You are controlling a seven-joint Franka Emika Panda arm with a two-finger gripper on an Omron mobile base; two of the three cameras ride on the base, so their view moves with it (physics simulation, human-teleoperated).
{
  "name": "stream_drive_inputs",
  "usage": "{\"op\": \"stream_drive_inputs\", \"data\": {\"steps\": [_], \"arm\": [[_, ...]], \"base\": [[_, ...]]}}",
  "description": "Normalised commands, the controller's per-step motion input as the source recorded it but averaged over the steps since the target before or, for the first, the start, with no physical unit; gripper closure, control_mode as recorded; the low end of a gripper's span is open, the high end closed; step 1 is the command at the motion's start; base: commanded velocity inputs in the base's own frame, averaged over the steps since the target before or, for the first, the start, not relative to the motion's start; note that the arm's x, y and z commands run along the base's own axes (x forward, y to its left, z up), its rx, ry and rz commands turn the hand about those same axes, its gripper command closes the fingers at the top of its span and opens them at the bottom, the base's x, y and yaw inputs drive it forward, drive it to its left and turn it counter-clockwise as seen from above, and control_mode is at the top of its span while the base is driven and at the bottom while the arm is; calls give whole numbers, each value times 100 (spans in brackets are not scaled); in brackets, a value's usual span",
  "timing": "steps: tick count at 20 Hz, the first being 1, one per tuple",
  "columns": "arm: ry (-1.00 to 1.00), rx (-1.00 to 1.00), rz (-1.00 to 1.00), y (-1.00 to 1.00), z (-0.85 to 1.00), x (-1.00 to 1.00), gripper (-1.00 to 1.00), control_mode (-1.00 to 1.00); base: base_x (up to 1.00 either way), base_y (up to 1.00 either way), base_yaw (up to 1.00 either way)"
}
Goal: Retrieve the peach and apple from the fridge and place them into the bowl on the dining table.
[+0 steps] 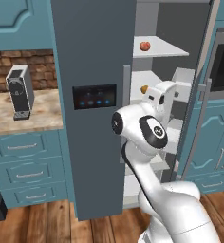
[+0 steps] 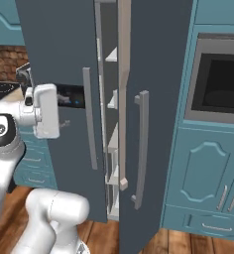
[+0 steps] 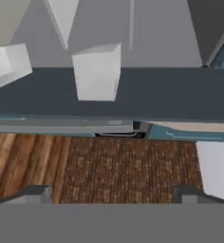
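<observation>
The dark grey fridge (image 1: 92, 57) stands with its left door shut and its right door (image 2: 153, 74) swung open. On an upper white shelf (image 1: 163, 49) lies a round red fruit, apparently the apple (image 1: 144, 46). One shelf lower an orange fruit, apparently the peach (image 1: 144, 88), peeks out beside my white hand (image 1: 162, 97). My hand hovers in front of the open compartment, apart from both fruits. In the hand view my gripper (image 3: 113, 194) is open, its fingertips (image 3: 35, 193) wide apart with nothing between them. The bowl and the dining table are out of view.
A black and grey coffee machine (image 1: 20, 92) stands on the marbled counter (image 1: 38, 116) left of the fridge, over teal drawers. A built-in oven (image 2: 220, 82) and teal cabinets (image 2: 203, 168) flank the open door on the right. The floor (image 1: 42, 223) is wood.
</observation>
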Motion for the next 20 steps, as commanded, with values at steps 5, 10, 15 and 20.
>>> {"op": "stream_drive_inputs", "data": {"steps": [5,10,15,20], "arm": [[14,0,1,-20,-37,55,-100,-100],[10,0,0,-28,-36,74,-100,-100],[13,0,0,-19,-19,84,-100,-100],[17,0,0,-21,0,57,-100,-100]], "base": [[0,0,0],[0,0,0],[0,0,0],[0,0,0]]}}
